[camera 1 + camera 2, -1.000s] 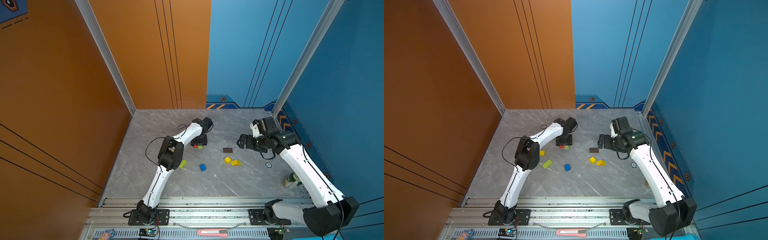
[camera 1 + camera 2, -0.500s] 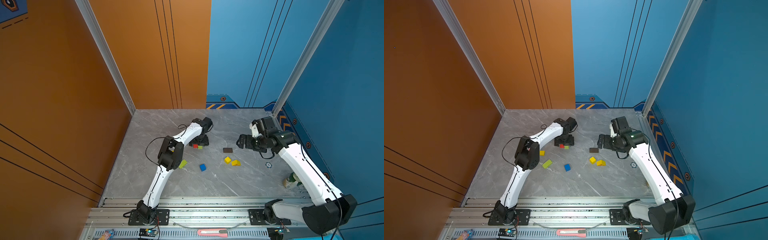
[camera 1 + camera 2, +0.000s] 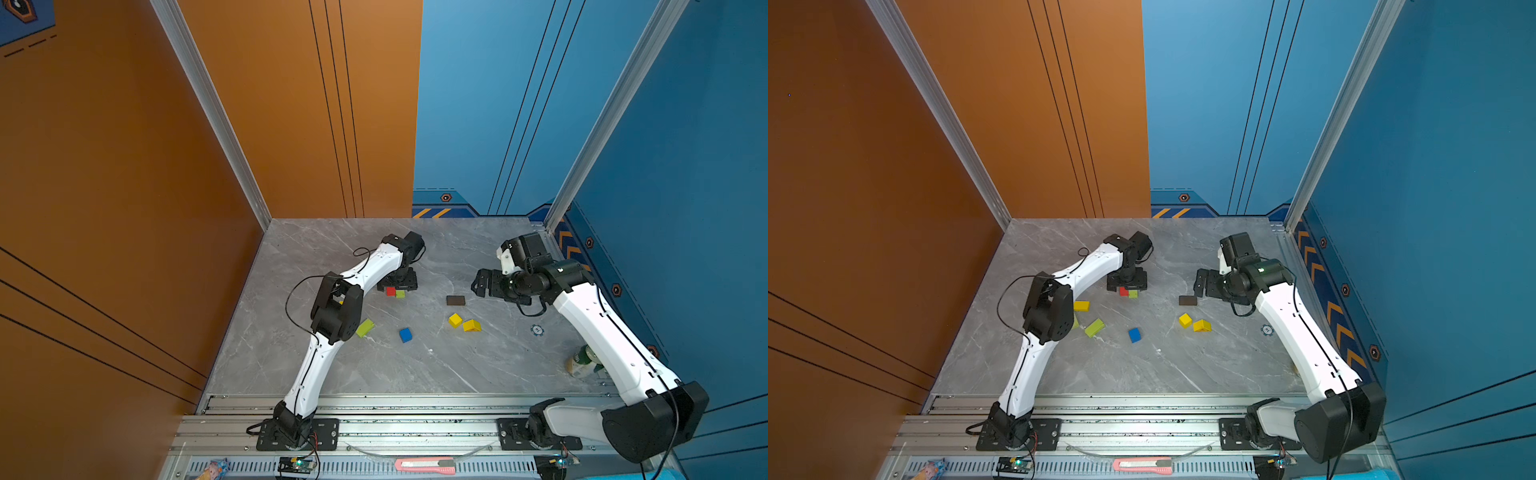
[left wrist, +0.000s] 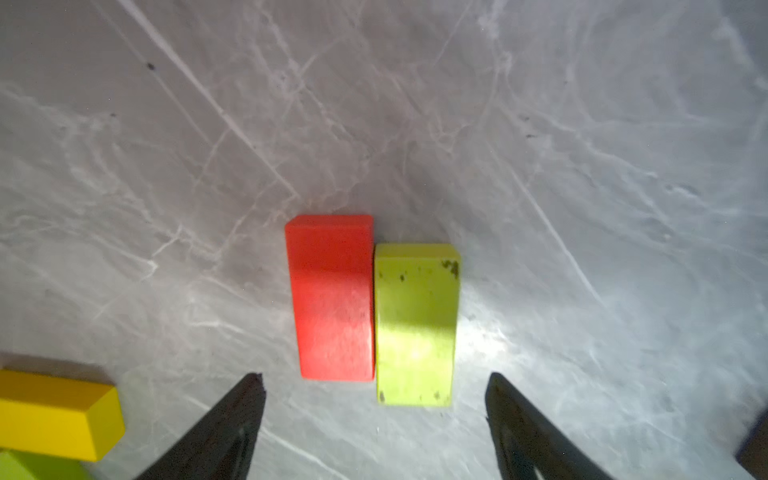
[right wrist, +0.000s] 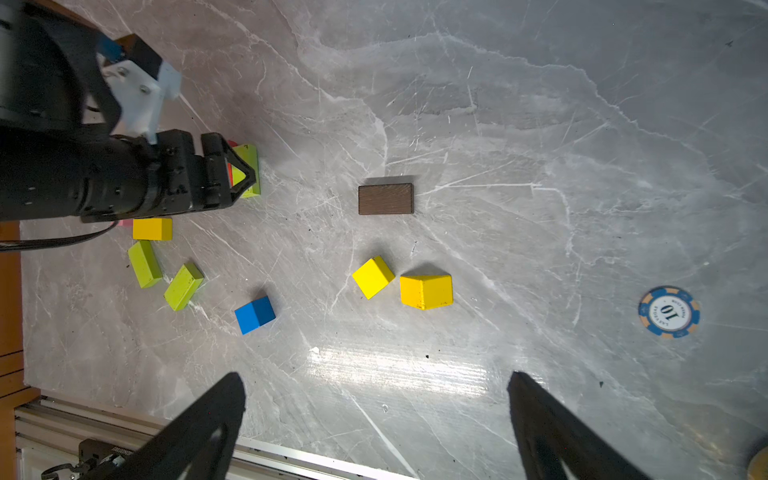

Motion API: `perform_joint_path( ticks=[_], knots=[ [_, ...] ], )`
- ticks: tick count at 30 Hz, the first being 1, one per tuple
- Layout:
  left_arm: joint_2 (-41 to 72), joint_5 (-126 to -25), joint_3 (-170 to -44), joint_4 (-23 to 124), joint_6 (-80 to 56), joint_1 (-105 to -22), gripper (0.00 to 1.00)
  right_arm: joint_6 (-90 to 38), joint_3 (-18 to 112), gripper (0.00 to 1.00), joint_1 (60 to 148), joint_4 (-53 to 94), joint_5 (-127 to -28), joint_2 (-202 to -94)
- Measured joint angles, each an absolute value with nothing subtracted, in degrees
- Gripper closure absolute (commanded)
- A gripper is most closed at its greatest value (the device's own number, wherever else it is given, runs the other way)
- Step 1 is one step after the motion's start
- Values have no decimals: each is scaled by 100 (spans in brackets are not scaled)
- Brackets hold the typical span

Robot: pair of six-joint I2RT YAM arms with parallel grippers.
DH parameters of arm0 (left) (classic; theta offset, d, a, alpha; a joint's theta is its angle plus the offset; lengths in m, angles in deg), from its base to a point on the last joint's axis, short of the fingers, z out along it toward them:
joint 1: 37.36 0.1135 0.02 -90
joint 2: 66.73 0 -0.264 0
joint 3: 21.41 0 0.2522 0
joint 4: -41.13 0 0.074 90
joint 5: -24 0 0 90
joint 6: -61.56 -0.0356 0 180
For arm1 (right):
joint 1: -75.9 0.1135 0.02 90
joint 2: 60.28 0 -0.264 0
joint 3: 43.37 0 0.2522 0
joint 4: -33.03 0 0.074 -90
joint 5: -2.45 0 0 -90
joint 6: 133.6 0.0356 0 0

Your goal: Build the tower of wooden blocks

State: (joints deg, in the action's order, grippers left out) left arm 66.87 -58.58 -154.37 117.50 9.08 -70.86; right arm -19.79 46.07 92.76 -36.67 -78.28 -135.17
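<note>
Red block (image 4: 332, 297) & lime block (image 4: 415, 324), touching, long axes parallel, sit just ahead of open L fingers (image 4: 232, 424); open R fingers (image 5: 199, 428) farther, at 3 o'clock.

We count ten blocks: one red bar (image 4: 332, 297), three lime bars (image 4: 415, 324), (image 5: 144, 264), (image 5: 183, 286), one yellow bar (image 5: 152, 229), one yellow cube (image 5: 373, 276), one yellow prism (image 5: 426, 291), one blue cube (image 5: 254, 314), one brown bar (image 5: 385, 199) and one pink bar (image 5: 126, 223), mostly hidden. We also count one chip (image 5: 669, 311), one can (image 3: 582, 361), one cutter (image 3: 424, 465) and two arms (image 3: 374, 270), (image 3: 590, 316).
</note>
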Motion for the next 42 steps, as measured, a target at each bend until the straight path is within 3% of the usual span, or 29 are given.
perform_joint_path(
  ticks=[7,12,42],
  knots=[
    [5887,-5742,-14757,11754,1192,-7282,15,-1981,4613,0,9337,-3667,-7806,-13519],
    [5863,-5641,-14481,11754,1284,-7350,9,-1981,4618,0,9407,-3667,-7764,-13519],
    [5885,-5619,-13730,10926,1295,-7103,10,-1974,4760,0,9473,-3737,-7773,-13362]
  ],
)
